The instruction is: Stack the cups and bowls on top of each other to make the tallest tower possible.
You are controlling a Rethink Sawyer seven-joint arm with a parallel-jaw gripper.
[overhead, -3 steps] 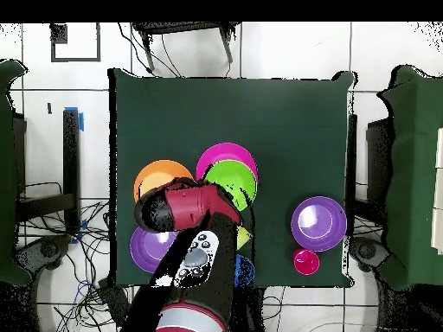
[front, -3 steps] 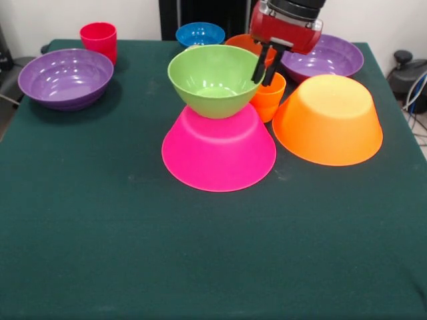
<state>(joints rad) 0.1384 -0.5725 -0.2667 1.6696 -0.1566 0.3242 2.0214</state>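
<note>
A large pink bowl (front, -3 steps: 219, 155) lies upside down mid-table, and a green bowl (front, -3 steps: 212, 81) stands upright and level on top of it. My gripper (front, -3 steps: 265, 67) hangs at the green bowl's right rim, one black finger inside and one outside, close together on the rim. An orange cup (front, -3 steps: 271, 99) stands just behind, beside a large upturned orange bowl (front, -3 steps: 328, 120). In the overhead view the arm covers the gripper; the green bowl (overhead, -3 steps: 232, 183) sits on the pink bowl (overhead, -3 steps: 213, 157).
A purple bowl (front, -3 steps: 65, 77) and a red cup (front, -3 steps: 99, 39) stand at the left back. A blue bowl (front, -3 steps: 200, 33), a small orange-red bowl (front, -3 steps: 243, 44) and a second purple bowl (front, -3 steps: 327, 57) line the far edge. A pale yellow cup (overhead, -3 steps: 244, 236) shows beside the arm.
</note>
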